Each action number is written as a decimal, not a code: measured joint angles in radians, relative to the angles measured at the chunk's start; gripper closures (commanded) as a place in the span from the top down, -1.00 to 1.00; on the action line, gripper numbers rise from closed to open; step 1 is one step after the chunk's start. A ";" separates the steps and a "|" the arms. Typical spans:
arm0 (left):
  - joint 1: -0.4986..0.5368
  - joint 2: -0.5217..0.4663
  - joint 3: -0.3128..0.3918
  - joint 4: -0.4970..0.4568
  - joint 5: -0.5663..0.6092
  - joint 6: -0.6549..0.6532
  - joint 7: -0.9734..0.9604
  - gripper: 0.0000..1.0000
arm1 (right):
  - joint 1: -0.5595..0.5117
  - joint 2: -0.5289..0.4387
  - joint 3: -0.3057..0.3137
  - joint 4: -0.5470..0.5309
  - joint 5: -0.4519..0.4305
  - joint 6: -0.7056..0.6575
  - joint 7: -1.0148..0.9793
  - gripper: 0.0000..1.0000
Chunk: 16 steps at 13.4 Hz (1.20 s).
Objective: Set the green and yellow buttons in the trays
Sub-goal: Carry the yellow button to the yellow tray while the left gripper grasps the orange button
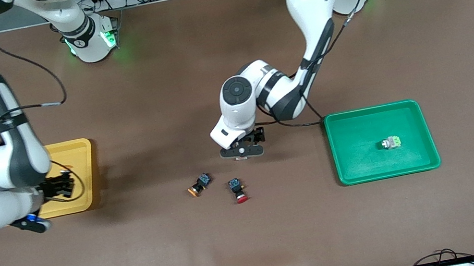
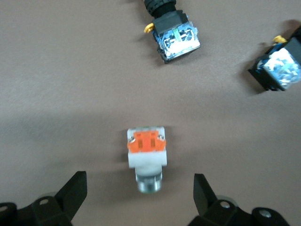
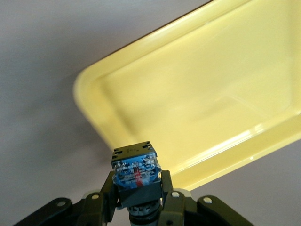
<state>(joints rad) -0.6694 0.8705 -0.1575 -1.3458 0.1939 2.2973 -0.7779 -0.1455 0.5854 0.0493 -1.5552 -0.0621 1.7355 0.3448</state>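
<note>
Item 1, risks. We judge the chief hazard to lie with the left gripper point(image 2: 139, 200), which hovers low over the brown table mat point(image 1: 257, 246), near the middle of the table. Between its spread fingers point(image 2: 70, 195) lies a light-grey-bodied push-button switch with an orange-red face point(image 2: 146, 157), on its side and untouched. Its round metal end could roll or skid if one finger meets it first, so an off-centre closure may knock it askew rather than seize it.

Two black-bodied switches lie close by on the mat: one with an orange-yellow round cap point(image 1: 199, 184) and, beside it toward the left arm's end, one with a red cap point(image 1: 238, 190). We consider the red-capped one a decoy that a careless reach might collect.

Item 2, right gripper point(image 3: 138, 205). It is clenched on a black-bodied switch with a blue-and-clear terminal block point(image 3: 135, 175), held terminals-up over the corner of the shallow yellow plastic tray point(image 3: 197, 108) at the right arm's end of the table. The cap is hidden, so we cannot tell its colour. Released here, so near the rim, the switch might strike the edge and tumble onto the mat.

Item 3, left claw state. Released, jaws wide, holding nothing.

Item 4, stock placed. One light-grey, pale-green-faced switch point(image 1: 391, 142) rests in the shallow green plastic tray point(image 1: 343, 153).
</note>
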 measured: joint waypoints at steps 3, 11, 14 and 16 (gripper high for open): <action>-0.042 0.042 0.053 0.018 0.000 0.042 0.000 1.00 | -0.112 -0.002 -0.002 -0.079 -0.007 0.118 -0.172 -1.00; -0.042 0.079 0.059 0.030 0.000 0.094 -0.001 -1.00 | -0.230 0.005 -0.003 -0.211 -0.032 0.307 -0.415 -1.00; -0.043 0.078 0.060 0.035 0.000 0.095 -0.001 -1.00 | -0.252 0.026 -0.003 -0.216 -0.034 0.337 -0.447 -0.89; -0.030 0.061 0.064 0.041 0.000 0.085 -0.004 -1.00 | -0.257 0.037 -0.003 -0.217 -0.034 0.348 -0.456 0.46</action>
<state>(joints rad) -0.6991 0.9316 -0.0931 -1.3046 0.1939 2.3826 -0.7823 -0.4022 0.6227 0.0465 -1.7720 -0.0966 2.0838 -0.1113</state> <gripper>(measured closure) 0.586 0.595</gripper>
